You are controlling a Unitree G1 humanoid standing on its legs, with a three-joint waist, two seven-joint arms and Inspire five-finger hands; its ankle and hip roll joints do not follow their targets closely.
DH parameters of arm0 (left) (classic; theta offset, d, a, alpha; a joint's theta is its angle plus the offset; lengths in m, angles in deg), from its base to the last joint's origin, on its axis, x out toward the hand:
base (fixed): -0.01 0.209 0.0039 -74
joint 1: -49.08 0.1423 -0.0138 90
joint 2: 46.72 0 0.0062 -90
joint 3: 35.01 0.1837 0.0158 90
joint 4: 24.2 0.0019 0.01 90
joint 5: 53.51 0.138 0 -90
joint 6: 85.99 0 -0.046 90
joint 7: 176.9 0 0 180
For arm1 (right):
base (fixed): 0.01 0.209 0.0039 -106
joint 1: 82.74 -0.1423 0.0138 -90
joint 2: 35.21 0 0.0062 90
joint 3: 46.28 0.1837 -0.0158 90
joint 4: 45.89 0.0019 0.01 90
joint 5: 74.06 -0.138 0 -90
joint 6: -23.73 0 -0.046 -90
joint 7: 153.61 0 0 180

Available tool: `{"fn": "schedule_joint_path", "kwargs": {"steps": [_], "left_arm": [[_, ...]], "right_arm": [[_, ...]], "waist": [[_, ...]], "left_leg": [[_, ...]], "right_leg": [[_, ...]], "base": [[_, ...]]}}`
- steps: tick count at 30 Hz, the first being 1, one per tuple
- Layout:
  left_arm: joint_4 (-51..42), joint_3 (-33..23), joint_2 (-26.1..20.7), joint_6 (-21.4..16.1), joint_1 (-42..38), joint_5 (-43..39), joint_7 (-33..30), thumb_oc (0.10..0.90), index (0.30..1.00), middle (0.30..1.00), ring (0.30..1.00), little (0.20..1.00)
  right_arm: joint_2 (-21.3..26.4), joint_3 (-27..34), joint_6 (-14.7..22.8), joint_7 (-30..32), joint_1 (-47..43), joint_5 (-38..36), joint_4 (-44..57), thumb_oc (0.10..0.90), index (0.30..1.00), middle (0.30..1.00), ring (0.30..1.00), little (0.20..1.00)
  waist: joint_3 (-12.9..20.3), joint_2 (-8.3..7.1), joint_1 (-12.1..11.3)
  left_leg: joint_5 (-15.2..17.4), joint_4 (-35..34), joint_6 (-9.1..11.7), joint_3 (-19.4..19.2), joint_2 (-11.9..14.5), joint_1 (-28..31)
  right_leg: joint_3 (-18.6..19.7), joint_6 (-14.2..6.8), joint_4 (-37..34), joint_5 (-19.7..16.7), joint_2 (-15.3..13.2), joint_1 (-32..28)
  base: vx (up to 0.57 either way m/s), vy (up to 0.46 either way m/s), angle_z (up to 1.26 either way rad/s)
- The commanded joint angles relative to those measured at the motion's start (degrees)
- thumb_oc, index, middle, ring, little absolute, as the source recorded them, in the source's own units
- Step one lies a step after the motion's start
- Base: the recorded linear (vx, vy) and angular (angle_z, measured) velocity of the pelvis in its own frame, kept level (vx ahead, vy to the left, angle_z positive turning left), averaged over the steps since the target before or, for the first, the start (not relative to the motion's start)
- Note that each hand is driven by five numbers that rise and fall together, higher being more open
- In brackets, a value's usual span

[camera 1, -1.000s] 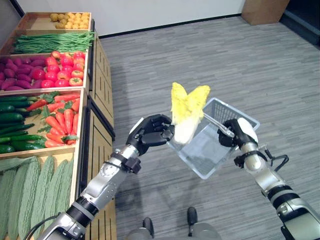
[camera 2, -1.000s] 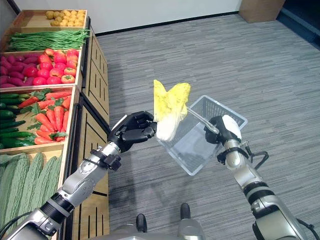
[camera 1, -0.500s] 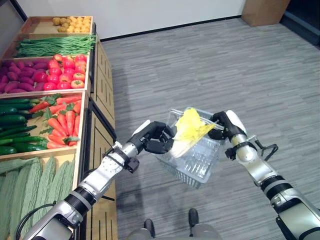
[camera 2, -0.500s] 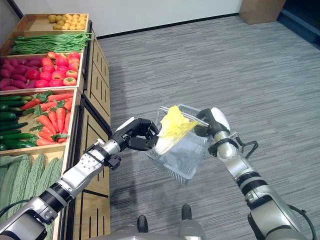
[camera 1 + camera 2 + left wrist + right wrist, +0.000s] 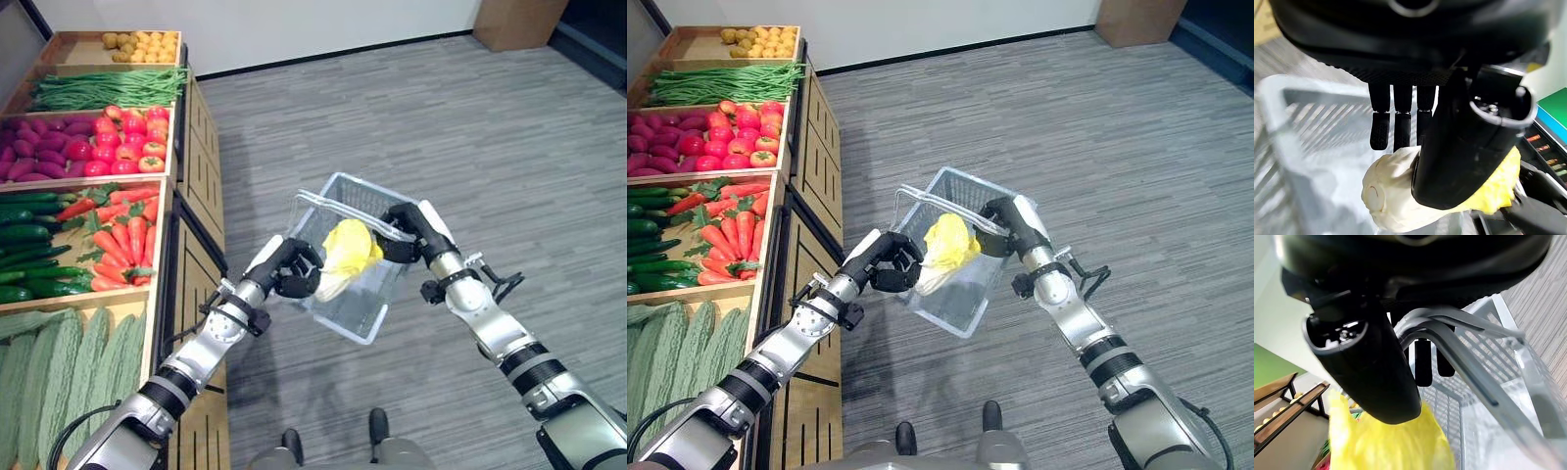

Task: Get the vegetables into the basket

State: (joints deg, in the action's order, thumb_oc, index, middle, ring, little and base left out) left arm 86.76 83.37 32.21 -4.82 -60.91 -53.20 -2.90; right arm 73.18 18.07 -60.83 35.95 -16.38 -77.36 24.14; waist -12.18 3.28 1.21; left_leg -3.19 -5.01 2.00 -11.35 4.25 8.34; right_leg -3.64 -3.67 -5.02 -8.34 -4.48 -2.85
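A yellow napa cabbage [image 5: 348,253] lies inside the clear mesh basket [image 5: 340,182], which hangs tilted in the air above the carpet. My left hand [image 5: 290,273] is shut on the cabbage's pale stem end [image 5: 1391,196], fingers and thumb curled round it at the basket's near-left rim. My right hand [image 5: 409,231] is shut on the basket's wire handle [image 5: 1464,363] at the far right side. The leafy yellow top [image 5: 1393,445] shows just past that hand.
A wooden produce stand runs along the left with crates of potatoes [image 5: 137,41], green beans [image 5: 103,86], tomatoes [image 5: 127,142], carrots [image 5: 122,235], cucumbers [image 5: 24,245] and bitter gourds [image 5: 59,372]. Grey carpet [image 5: 460,117] spreads to the right. A wooden box [image 5: 514,20] stands far back.
The cabbage, held upright above the basket's rim a second ago, has gone down into the basket. The right hand has swung the basket left and up toward the left hand.
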Motion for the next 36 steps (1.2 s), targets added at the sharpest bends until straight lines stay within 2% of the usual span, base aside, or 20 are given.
{"fn": "schedule_joint_path", "kwargs": {"steps": [1,2,3,4,10,14,17,21,28,36], "left_arm": [[2.09,-2.63,0.17,-3.15,-4.74,5.49,-6.06,0.4,0.3,0.3,0.3,0.3],[2.97,-2.72,0.48,-2.97,-4.85,7.01,-6.77,0.4,0.3,0.3,0.3,0.3],[4.23,-2.86,0.87,-2.0,-4.97,10.77,-8.27,0.557,0.52,0.52,0.52,0.52],[4.72,-3.11,1.23,-1.66,-4.79,12.02,-8.85,0.9,1.0,1.0,1.0,1.0],[5.9,-3.57,2.73,-0.84,-3.14,14.38,-9.35,0.9,1.0,1.0,1.0,1.0],[3.35,-3.61,2.42,-1.26,-1.76,14.38,-8.88,0.9,1.0,1.0,1.0,1.0],[-1.01,-4.21,2.43,-1.99,0.35,12.15,-7.86,0.9,1.0,1.0,1.0,1.0],[-8.88,-4.36,2.08,-3.67,3.8,4.66,-4.77,0.9,1.0,1.0,1.0,1.0],[-19.49,-4.53,-1.36,-5.42,10.85,-6.7,1.71,0.9,1.0,1.0,1.0,1.0],[-19.45,-7.18,-3.55,-5.02,17.46,-5.12,2.16,0.9,1.0,1.0,1.0,1.0]], "right_arm": [[-4.11,1.92,9.84,1.25,-4.63,-3.1,8.04,0.4,0.3,0.3,0.3,0.3],[-4.57,1.71,9.91,0.92,-4.08,-3.13,8.52,0.4,0.3,0.3,0.3,0.3],[-5.32,1.06,10.1,0.45,-2.95,-3.08,9.66,0.4,0.3,0.3,0.3,0.3],[-5.31,1.06,10.15,0.21,-2.41,-2.99,10.3,0.4,0.3,0.3,0.3,0.3],[-6.14,2.51,10.19,0.59,0.1,-3.57,11.29,0.4,0.3,0.3,0.3,0.3],[-6.32,3.95,9.81,1.4,0.95,-3.47,10.47,0.4,0.3,0.3,0.3,0.3],[-6.92,5.84,9.32,2.47,2.34,-3.37,9.07,0.4,0.3,0.3,0.3,0.3],[-7.43,8.94,8.58,4.57,3.83,-2.37,6.39,0.4,0.3,0.3,0.3,0.3],[-7.18,13.81,7.55,7.64,5.88,-1.07,0.34,0.4,0.3,0.3,0.3,0.3],[-6.22,18.63,7.13,10.86,8.21,-0.11,-8.4,0.4,0.3,0.3,0.3,0.3]], "waist": [[6.72,-4.73,0.26],[6.73,-4.73,0.31],[6.67,-4.75,0.38],[6.66,-4.71,0.41],[6.81,-4.69,0.6],[6.83,-4.65,0.52],[6.85,-4.66,0.24],[6.8,-4.64,-0.21],[6.57,-4.41,-1.0],[6.07,-4.26,-1.71]], "left_leg": [[1.59,0.01,4.09,0.22,3.09,-1.18],[1.61,0.01,4.1,0.18,3.11,-1.14],[1.66,0.01,4.13,0.14,3.14,-1.1],[1.66,0.01,4.15,0.16,3.13,-1.09],[1.8,0.01,4.08,0.11,3.18,-0.82],[1.85,0.01,4.04,0.18,3.2,-0.8],[1.88,0.01,3.92,0.42,3.22,-0.7],[1.79,0.01,3.78,0.87,3.23,-0.75],[1.72,0.01,3.62,1.66,3.1,-1.04],[1.56,0.01,3.54,2.02,3.05,-1.23]], "right_leg": [[-2.4,-5.83,0.02,6.41,-4.32,-4.53],[-2.37,-5.82,0.02,6.42,-4.3,-4.52],[-2.33,-5.82,0.02,6.48,-4.27,-4.5],[-2.32,-5.81,0.02,6.51,-4.25,-4.51],[-2.15,-5.81,0.02,6.67,-4.25,-4.7],[-2.23,-5.73,0.02,6.75,-4.17,-4.72],[-2.5,-5.68,0.02,6.83,-4.09,-4.98],[-2.79,-5.57,0.02,6.9,-4.05,-5.2],[-3.19,-5.39,0.02,7.04,-3.95,-5.25],[-3.53,-5.43,0.02,6.98,-3.92,-5.29]], "base": [[0.0,0.0,0.0],[0.0,0.0,0.0],[0.0,0.0,0.0],[0.0,0.0,0.0],[0.0,0.0,0.0],[0.0,0.0,0.0],[0.0,0.0,0.0],[0.0,-0.002,0.01],[0.0,0.0,0.0],[0.0,0.0,0.0]]}}
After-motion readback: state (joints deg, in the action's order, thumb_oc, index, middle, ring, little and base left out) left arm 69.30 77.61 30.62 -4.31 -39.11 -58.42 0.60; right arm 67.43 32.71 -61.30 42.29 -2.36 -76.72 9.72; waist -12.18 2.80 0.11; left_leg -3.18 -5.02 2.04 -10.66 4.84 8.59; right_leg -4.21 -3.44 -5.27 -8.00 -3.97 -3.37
